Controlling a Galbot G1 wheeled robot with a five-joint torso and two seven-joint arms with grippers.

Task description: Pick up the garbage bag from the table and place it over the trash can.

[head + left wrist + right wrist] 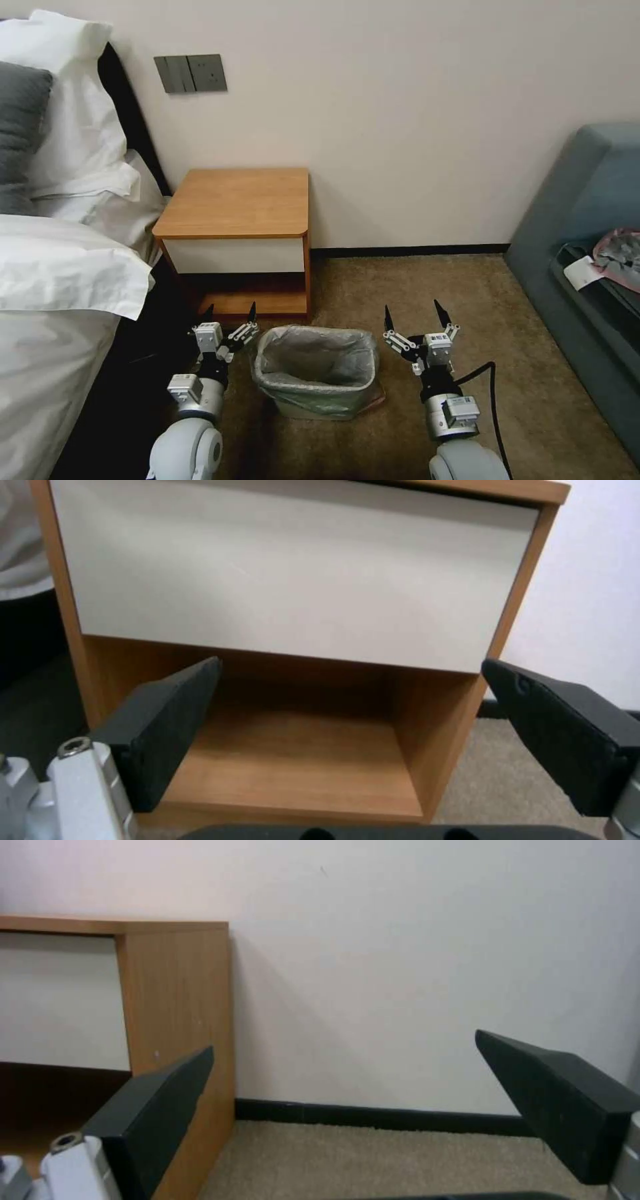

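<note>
Left gripper [230, 312] open, empty, beside bin's left rim. Right gripper [413, 315] open, empty, at bin's right. Garbage bag [313, 363] lines the trash can [303, 408], rim folded over edge. Table [237, 203] behind bin.

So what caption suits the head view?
Garbage bag lines the trash can; left gripper and right gripper open beside it.

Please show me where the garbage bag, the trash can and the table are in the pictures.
garbage bag [313, 357]: head view, on the grey plastic lining inside the bin.
trash can [303, 408]: head view, on its front wall.
table [237, 200]: head view, on the bare wooden top.
</note>
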